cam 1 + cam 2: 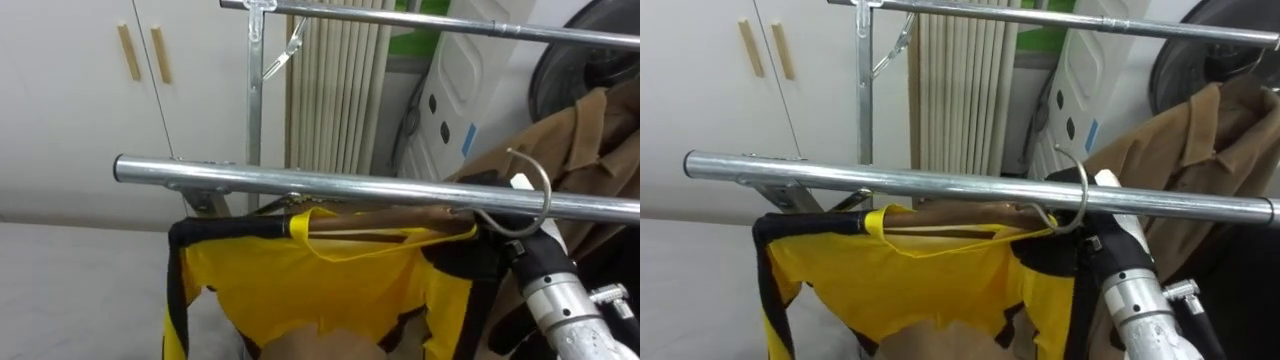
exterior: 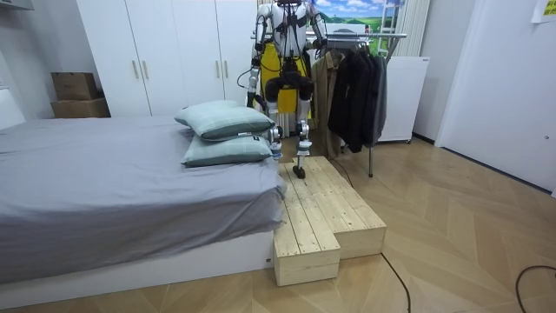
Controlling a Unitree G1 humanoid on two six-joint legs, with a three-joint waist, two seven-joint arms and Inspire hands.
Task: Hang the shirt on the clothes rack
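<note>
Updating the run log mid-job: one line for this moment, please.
stage: hanging | hanger hook looped over front rail | yellow shirt on hanger | right hand at hanger neck | brown coat alongside

The shirt [image 1: 300,285] is bright yellow with black trim along its sleeves and sides. Its hanger [image 1: 385,217] is brown wood with a silver metal hook. The rail [image 1: 300,182] is shiny silver. A tan-brown coat [image 1: 590,140] hangs beside black coats [image 2: 358,87]. The wardrobe [image 1: 60,120] is white with pale wooden handles. The bed [image 2: 104,191] is grey, its pillows [image 2: 221,119] pale blue-green.
</note>
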